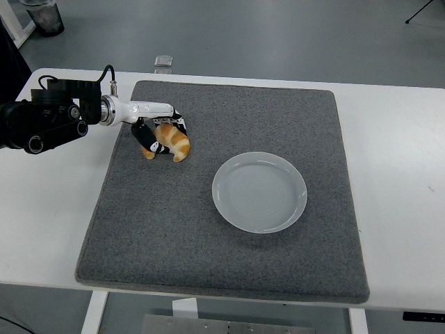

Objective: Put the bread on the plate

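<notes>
Bread [172,141] sat up-left of the plate [259,191], near the mat's [229,264] left edge. Left hand [158,132] pinched it; bare mat lay between

The left hand [158,133] hides part of the bread [174,141].

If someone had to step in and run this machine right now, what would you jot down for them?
Left robot hand: fingers curled around the bread, which sits on the grey mat near its far-left corner; I can't tell if it is lifted.
Right robot hand: out of view.
Plate: empty, mid-mat, to the right of the bread and nearer the table's front edge.
Done: the bread is grasped.
Left: lift it, carry it right to the plate, set it down, let go.
</notes>
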